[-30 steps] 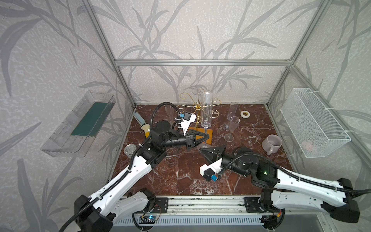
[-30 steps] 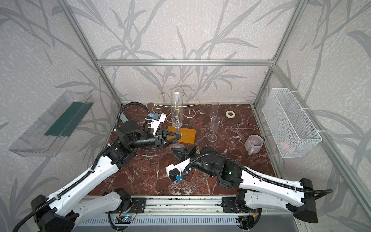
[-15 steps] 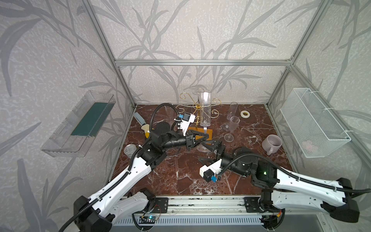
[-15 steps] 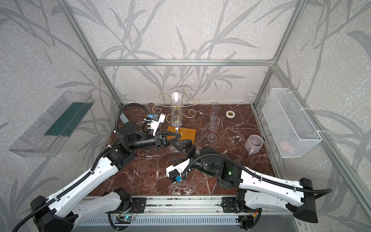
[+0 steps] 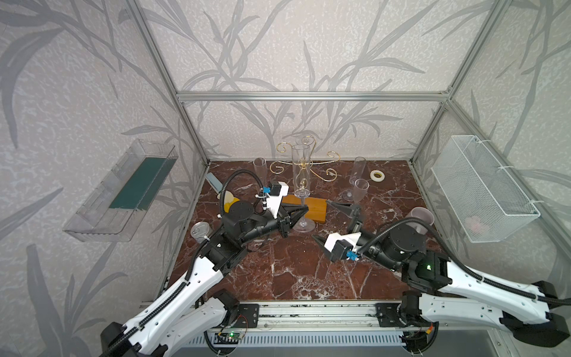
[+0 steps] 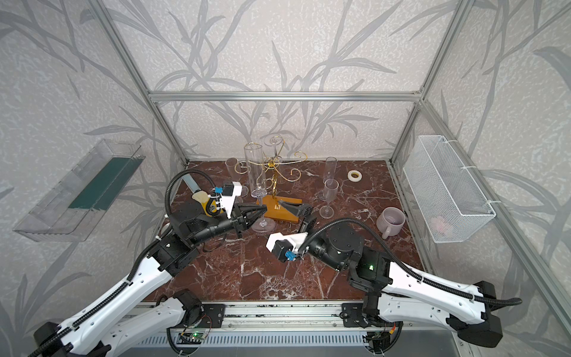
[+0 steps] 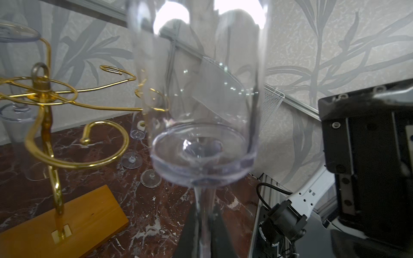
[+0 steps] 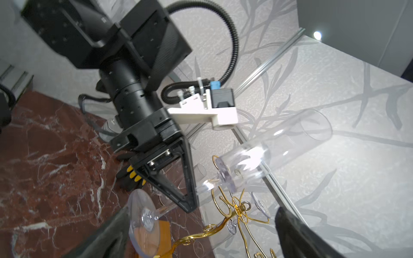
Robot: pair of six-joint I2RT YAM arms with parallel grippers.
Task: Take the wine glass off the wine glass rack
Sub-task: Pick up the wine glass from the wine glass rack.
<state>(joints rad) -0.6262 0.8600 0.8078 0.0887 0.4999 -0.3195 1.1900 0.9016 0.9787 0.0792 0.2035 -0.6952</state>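
Left claw [image 5: 304,211] pinches the wine glass [image 5: 300,167] by its stem, upright and clear of the wine glass rack [image 5: 321,173]; right claw [image 5: 321,220] gapes empty. Seemingly it has yet to be passed on or set down before release.

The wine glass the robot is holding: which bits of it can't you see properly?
- Left wrist view: the wine glass has its rim cut off by the top edge, and its foot lies out of frame below the left gripper.
- Right wrist view: a left gripper finger covers the middle of the stem.
- Both top views: from above, whether the foot touches the table cannot be told.
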